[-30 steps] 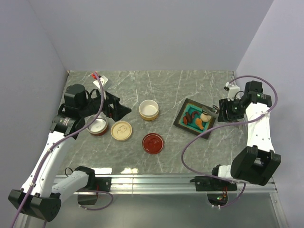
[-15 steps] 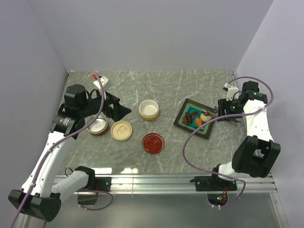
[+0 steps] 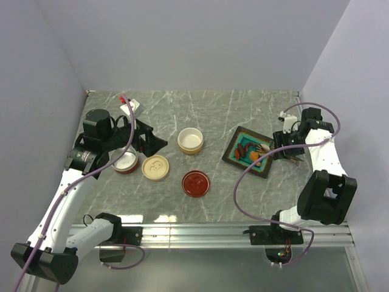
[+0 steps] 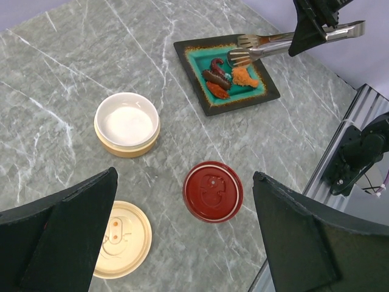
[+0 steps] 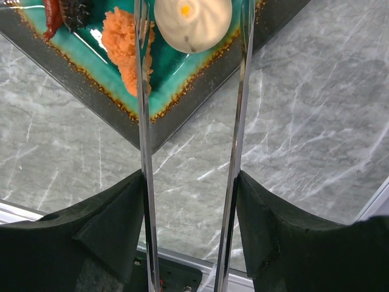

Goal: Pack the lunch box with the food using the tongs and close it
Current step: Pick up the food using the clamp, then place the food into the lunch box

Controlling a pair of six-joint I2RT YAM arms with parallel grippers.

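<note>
Right jaws part-closed, gripping tongs (image 5: 143, 152); tong tips straddle white bun (image 5: 192, 23). Left jaws wide open, empty.

Slim silver tongs (image 5: 144, 152), arms apart, above orange, brown and white food (image 4: 242, 76) on teal plate (image 4: 193, 70)

Overhead camera looks down from behind; wrist cameras (right nearer) share the plate (image 4: 194, 76).

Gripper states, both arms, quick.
Left gripper: open, holding nothing.
Right gripper: closed on the tongs.
</note>
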